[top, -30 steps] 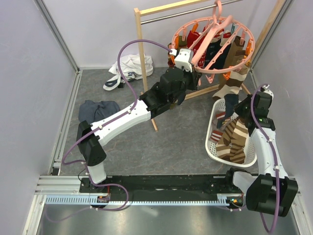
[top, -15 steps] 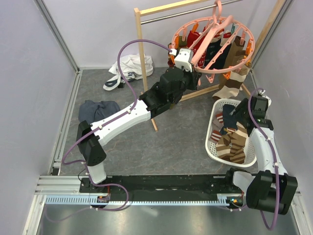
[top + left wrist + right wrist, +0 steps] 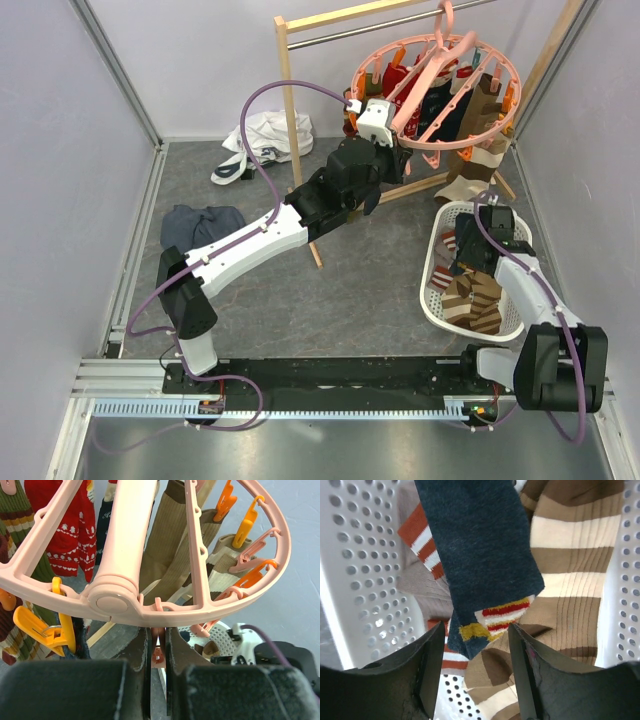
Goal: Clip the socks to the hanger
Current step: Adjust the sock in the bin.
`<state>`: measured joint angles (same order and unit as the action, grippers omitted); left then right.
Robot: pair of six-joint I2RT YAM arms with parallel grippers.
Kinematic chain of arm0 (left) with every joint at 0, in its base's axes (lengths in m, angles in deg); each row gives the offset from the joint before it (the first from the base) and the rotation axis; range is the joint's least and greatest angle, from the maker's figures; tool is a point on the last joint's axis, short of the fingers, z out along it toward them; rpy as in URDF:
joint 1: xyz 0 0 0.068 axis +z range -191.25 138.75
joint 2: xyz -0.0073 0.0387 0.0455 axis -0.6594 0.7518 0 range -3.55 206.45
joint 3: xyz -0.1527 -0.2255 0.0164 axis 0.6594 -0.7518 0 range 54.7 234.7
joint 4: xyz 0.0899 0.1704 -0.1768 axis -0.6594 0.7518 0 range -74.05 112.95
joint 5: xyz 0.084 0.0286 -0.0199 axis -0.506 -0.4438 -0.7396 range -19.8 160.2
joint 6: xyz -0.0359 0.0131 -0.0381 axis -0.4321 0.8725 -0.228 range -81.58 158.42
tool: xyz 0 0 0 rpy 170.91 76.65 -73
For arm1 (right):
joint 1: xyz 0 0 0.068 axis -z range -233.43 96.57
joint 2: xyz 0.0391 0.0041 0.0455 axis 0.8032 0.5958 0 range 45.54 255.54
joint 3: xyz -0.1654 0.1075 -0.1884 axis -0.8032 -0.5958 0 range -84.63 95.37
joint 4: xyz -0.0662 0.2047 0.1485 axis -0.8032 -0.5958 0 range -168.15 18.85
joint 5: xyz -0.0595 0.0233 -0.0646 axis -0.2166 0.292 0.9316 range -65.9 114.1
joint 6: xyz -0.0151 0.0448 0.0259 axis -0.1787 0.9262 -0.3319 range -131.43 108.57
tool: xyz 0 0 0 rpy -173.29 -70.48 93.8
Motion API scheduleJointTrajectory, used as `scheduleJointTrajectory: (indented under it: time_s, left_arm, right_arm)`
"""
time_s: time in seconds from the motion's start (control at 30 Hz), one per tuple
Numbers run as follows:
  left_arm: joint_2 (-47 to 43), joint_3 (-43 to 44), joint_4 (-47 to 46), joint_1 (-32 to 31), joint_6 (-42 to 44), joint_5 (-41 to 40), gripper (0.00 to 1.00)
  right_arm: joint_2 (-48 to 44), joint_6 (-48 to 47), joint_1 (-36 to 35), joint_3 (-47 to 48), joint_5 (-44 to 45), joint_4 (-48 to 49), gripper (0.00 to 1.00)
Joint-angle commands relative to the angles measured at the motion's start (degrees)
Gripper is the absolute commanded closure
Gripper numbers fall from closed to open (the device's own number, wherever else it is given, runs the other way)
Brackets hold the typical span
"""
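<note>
Where the overhead view reaches the rear right corner, we find the hanger (image 3: pixel 435 90) hooked on the metal bar of the wooden-framed rail (image 3: pixel 300 62), with its hook cut off by the upper edge. Several socks (image 3: pixel 478 112) hang from its ring. Those on the far side overlap, so we cannot count them.

The left gripper (image 3: pixel 383 118) is raised to the near left part of the ring. In the left wrist view its fingers (image 3: pixel 145 680) stand almost together, clamped on a pink clip (image 3: pixel 158 654) that hangs under the hanger (image 3: pixel 125 545). Only a narrow strip of this clip shows between them. Its lower end is hidden, and we cannot tell whether it holds any fabric. Behind the ring hang a red patterned sock (image 3: pixel 70 535) and a tan sock (image 3: pixel 170 545), both cut off at the top.

The right gripper (image 3: pixel 468 258) is down inside the white basket (image 3: pixel 430 300), and its arm covers part of the contents. In the right wrist view the right gripper (image 3: pixel 475 632) has its jaws spread wide. The tip of a navy sock (image 3: pixel 480 555) lies between them, touching neither finger as far as we can see. Under it lie a brown and cream striped sock (image 3: pixel 575 555) and an orange-striped one (image 3: pixel 420 535), against the perforated basket wall (image 3: pixel 365 580).

A white garment (image 3: pixel 265 135) and a dark cloth bundle (image 3: pixel 200 222) lie on the floor at left.
</note>
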<state>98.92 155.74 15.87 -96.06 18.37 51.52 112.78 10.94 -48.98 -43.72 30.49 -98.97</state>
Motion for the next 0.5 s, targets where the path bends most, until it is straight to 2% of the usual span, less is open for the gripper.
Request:
scheduleJointTrajectory:
  time_s: [0.0, 0.1, 0.2, 0.23, 0.3, 0.37, 0.47]
  left_arm:
    - [-0.9, 1.8, -0.6, 0.5, 1.0, -0.2, 0.98]
    - [-1.0, 1.4, -0.6, 0.4, 1.1, -0.4, 0.98]
    - [-1.2, 1.4, -0.6, 0.4, 0.9, -0.1, 0.98]
    - [-1.2, 1.3, -0.6, 0.4, 0.6, 0.1, 0.98]
    - [-1.2, 1.4, -0.6, 0.5, 0.5, 0.6, 0.98]
    - [-1.3, 1.4, -0.6, 0.4, 0.5, 0.6, 0.98]
    - [-1.7, 1.4, -0.7, 0.4, 1.0, 0.1, 0.98]
  right_arm:
    - [3.3, -2.2, -2.2, 2.8, 6.9, 1.5, 0.41]
    - [4.9, -2.2, -2.5, 2.2, 8.0, 1.9, 0.46]
    - [4.7, -2.3, -2.5, 2.5, 9.3, 1.6, 0.65]
    - [4.0, -2.1, -2.5, 2.7, 7.7, 1.6, 0.76]
    - [3.1, -1.2, -2.5, 3.7, 5.2, 0.8, 0.91]
    - [0.8, 1.1, -2.5, 5.1, 2.3, 0.0, 0.99]
    - [-3.0, 4.9, -2.3, 7.4, -0.5, 0.5, 1.0]
